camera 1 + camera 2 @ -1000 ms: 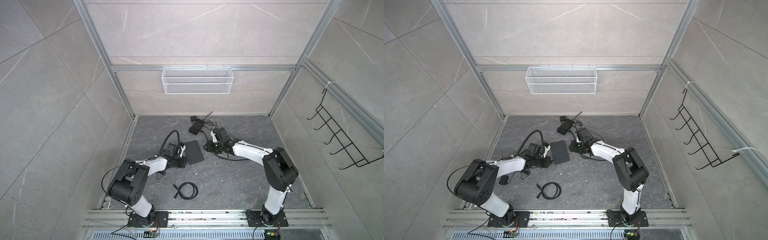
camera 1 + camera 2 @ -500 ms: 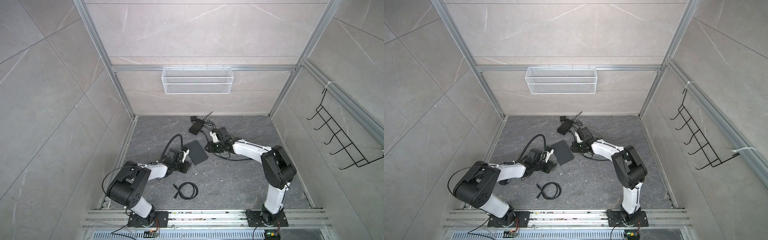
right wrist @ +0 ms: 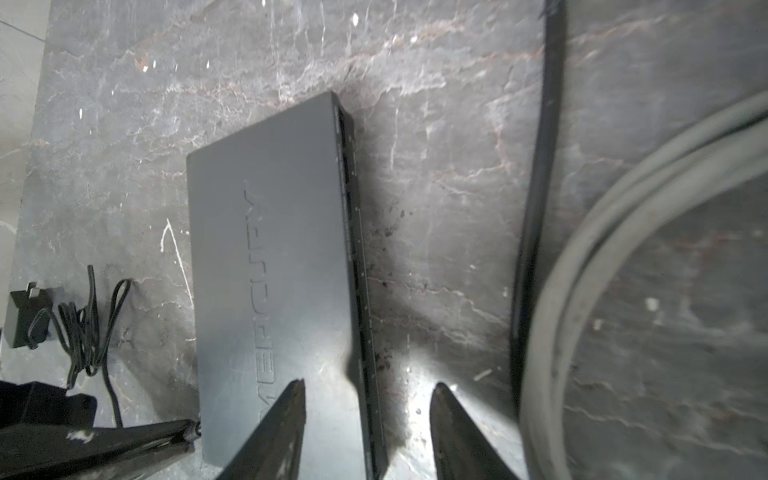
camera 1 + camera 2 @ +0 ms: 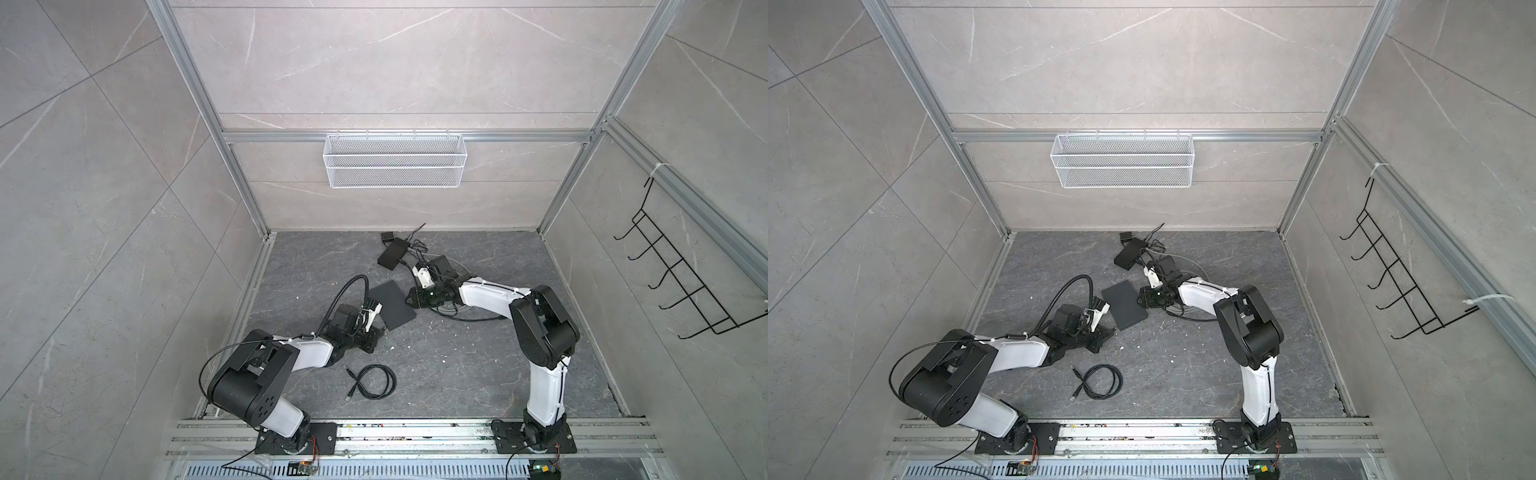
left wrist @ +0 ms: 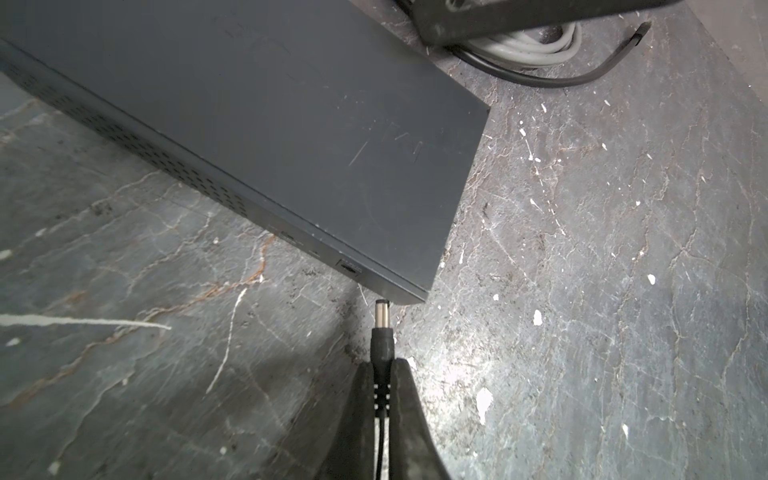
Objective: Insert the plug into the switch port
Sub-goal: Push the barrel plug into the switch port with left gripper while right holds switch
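Plug (image 5: 381, 328) at the doorstep, not in! Left jaws pinch it by the black collar, closed tight. The bare metal barrel sticks out ahead, its tip right up against the side face of the switch (image 5: 291, 124), close to the corner.

Almost the whole barrel shows, so by the look of it nothing is seated yet: pick-up done, line-up about done, the push left to do. The round port itself cannot be made out behind the tip. Only a small rectangular slot (image 5: 348, 267) shows just beside it on that face.

Right jaws stand apart, middling wide, holding nothing. In the right wrist view one side hangs over the switch's top and the other off its edge; contact cannot be told.

Switch lies flat on the tabletop (image 4: 457, 365) between the two arms in both top views. It is a thin dark grey slab with a scuffed top, raised lettering and a vented side. Plug is a slim black barrel type, its thin lead trailing back between the jaws.
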Controlling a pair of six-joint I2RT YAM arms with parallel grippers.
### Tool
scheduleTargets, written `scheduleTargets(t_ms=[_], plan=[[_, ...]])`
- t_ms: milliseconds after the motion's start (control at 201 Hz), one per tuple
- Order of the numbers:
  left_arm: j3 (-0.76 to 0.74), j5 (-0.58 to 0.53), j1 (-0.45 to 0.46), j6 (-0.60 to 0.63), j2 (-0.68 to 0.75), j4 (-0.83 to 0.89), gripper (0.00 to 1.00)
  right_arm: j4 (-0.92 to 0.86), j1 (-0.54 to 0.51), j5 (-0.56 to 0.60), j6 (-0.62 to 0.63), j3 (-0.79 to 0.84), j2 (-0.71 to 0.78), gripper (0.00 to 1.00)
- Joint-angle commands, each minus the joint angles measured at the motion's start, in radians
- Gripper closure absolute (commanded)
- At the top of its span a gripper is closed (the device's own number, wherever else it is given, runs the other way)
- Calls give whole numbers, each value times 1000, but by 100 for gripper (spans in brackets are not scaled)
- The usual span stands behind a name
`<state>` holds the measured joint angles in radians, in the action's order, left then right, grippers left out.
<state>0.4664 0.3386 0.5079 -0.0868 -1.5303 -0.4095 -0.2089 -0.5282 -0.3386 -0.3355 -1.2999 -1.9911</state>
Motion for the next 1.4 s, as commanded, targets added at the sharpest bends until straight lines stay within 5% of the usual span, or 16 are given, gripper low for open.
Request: scheduleTargets(t_ms=[0,458,1398], plan=[[0,-2,0,42,-4,-89,100,31,4,-46,9,-10,-12,48],[-31,-47,-3,74,-31,-141,100,-55,2,-31,69,-77,-53,46],[-59,71,-38,100,-140,-346,100,-143,-6,-116,166,-153,-127,46]])
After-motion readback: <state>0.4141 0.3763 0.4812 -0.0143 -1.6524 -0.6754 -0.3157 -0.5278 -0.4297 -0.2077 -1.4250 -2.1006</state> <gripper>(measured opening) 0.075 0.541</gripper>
